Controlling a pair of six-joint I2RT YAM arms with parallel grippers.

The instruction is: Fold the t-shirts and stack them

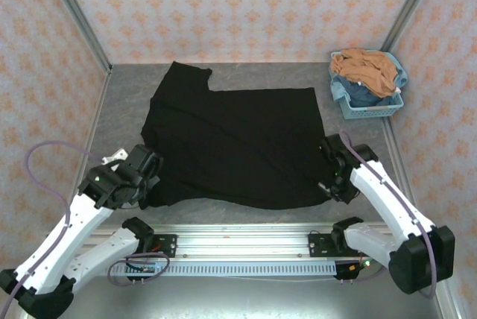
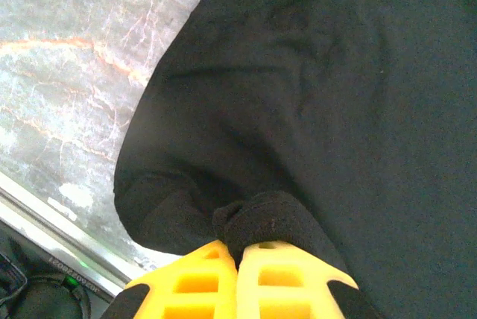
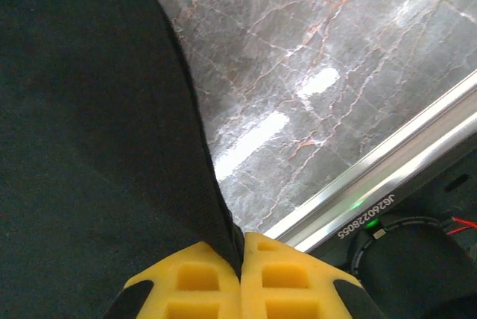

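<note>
A large black t-shirt (image 1: 231,140) lies spread over the middle of the grey table, plain side up, one sleeve reaching to the back left. My left gripper (image 1: 153,177) is at its near left corner, shut on a bunched fold of the black cloth (image 2: 272,218) pinched between the yellow fingers (image 2: 195,278). My right gripper (image 1: 332,183) is at the near right corner, shut on the shirt's edge (image 3: 216,215), which runs down between its yellow fingers (image 3: 287,274).
A light-blue lattice basket (image 1: 373,106) with orange and blue clothes stands at the back right. Patterned walls close in three sides. A metal rail (image 1: 238,241) runs along the table's near edge (image 3: 387,162), close behind both grippers.
</note>
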